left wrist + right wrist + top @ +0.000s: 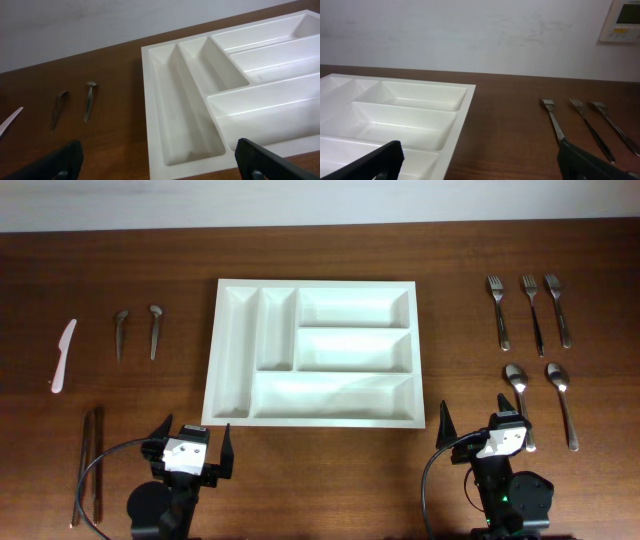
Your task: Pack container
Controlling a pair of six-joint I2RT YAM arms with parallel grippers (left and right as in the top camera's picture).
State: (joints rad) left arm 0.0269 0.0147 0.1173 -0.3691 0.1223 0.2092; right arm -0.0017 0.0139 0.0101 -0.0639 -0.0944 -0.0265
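Note:
The container, a large white cutlery tray, lies empty in the middle of the table. It also shows in the left wrist view and the right wrist view. My left gripper is open and empty, just in front of the tray's near left corner. My right gripper is open and empty, to the right of the tray's near right corner. Three forks and two spoons lie to the right. The forks also show in the right wrist view.
Left of the tray lie a white plastic knife and two small spoons, which also show in the left wrist view. Two long brown chopsticks lie at the front left. A wall panel hangs behind the table.

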